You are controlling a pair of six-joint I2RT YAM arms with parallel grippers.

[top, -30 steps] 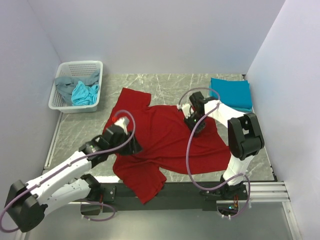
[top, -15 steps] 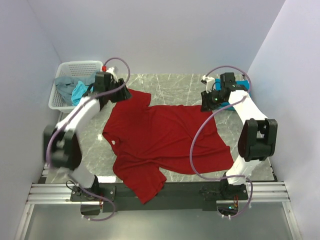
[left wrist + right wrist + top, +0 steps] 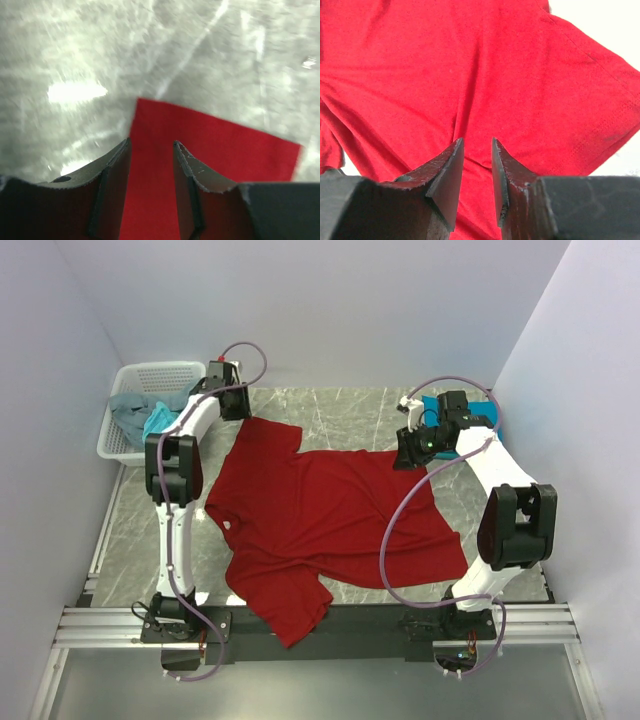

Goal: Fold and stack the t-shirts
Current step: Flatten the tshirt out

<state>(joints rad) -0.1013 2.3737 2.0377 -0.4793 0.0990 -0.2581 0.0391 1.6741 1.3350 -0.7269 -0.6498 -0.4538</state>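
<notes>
White basket (image 3: 112, 445) far left, grey shirt (image 3: 125, 411) and turquoise shirt (image 3: 155, 424) inside. Left gripper (image 3: 150, 145) over red shirt (image 3: 320, 510) far-left corner, jaws part open, empty. Red shirt spread mid tabletop (image 3: 340, 408), one sleeve over near edge. Right gripper (image 3: 477, 144) over its far-right corner, jaws narrowly apart, empty. Folded teal shirt (image 3: 484, 403) far right.

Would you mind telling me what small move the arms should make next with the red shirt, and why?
Probably lower both onto the cloth and pinch: the left end effector hangs open over the far-left corner of the red t-shirt, the right end effector open near its far-right corner, neither holding cloth.
</notes>
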